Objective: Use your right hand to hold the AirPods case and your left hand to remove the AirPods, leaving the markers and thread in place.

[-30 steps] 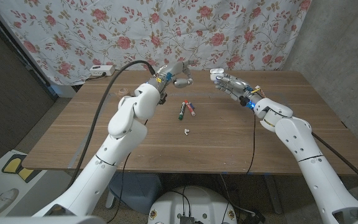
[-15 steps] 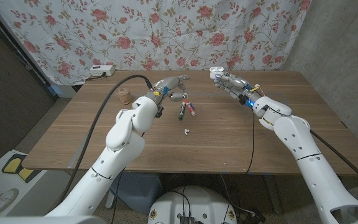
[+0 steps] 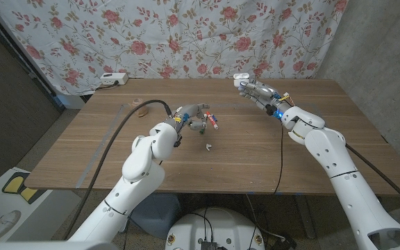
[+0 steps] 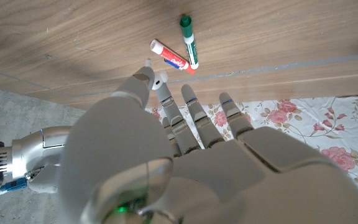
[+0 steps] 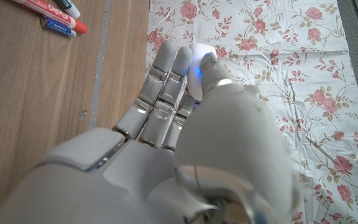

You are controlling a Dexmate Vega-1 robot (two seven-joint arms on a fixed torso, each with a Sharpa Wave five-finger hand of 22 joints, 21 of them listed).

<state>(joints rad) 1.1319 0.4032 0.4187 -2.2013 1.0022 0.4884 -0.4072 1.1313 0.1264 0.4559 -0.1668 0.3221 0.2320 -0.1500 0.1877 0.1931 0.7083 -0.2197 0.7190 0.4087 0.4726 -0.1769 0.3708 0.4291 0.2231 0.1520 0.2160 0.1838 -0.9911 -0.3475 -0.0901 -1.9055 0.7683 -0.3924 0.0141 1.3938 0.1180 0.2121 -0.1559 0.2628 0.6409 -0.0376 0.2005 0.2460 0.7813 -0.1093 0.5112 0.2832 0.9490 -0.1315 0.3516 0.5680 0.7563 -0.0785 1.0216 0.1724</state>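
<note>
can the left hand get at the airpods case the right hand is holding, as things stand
Probably not yet. The right hand holds the AirPods case up near the table's far edge, while the left hand is down by the markers, well apart. The space between looks free, so a move across should manage.

The AirPods case (image 3: pixel 241 80) is a small white rounded box, seen in the upper middle-right of the head view, above the table's far edge, gripped at the fingertips of the right hand (image 3: pixel 257 91); its lid seems raised. In the right wrist view the case (image 5: pixel 202 55) shows as a white lump between the thumb and the fingers, mostly covered. One white AirPod (image 3: pixel 207 146) lies on the wood near the centre of the head view. Another small white AirPod (image 4: pixel 160 81) sits pinched at the fingertips of the left hand (image 4: pixel 166 155) in the left wrist view.
</note>
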